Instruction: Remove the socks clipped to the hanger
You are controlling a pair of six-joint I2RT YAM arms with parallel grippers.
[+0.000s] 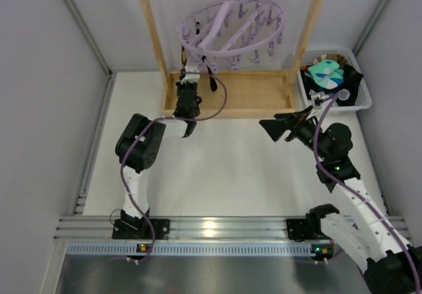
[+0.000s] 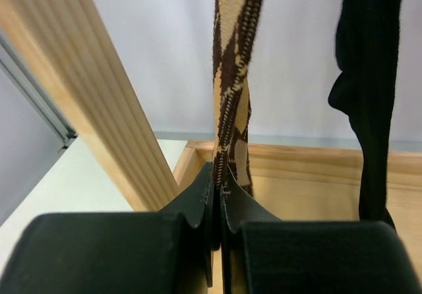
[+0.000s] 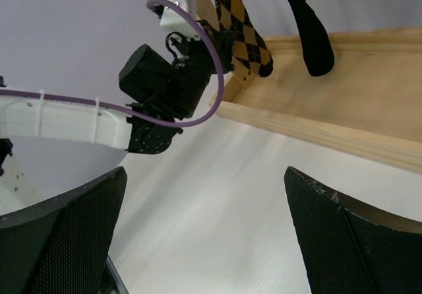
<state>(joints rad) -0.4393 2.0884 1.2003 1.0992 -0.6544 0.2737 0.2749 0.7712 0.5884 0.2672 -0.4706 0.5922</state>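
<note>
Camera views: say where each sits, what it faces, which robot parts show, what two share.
Top external: above and behind, looking down at hanger; left arm, right arm show.
Left wrist: on left arm, facing brown argyle cloth in left gripper's shut jaws.
Right wrist: on right arm, facing left arm; open right gripper frames it.
Both wrist views share that cloth and a black sock.

We are looking at a robotics lab test cell, not a home: a white bench boxed in by plain pale panels, with a left arm and a right arm bolted to an aluminium rail. On the bench, a bare wooden stand holds a lilac hanger beside a white basket.
</note>
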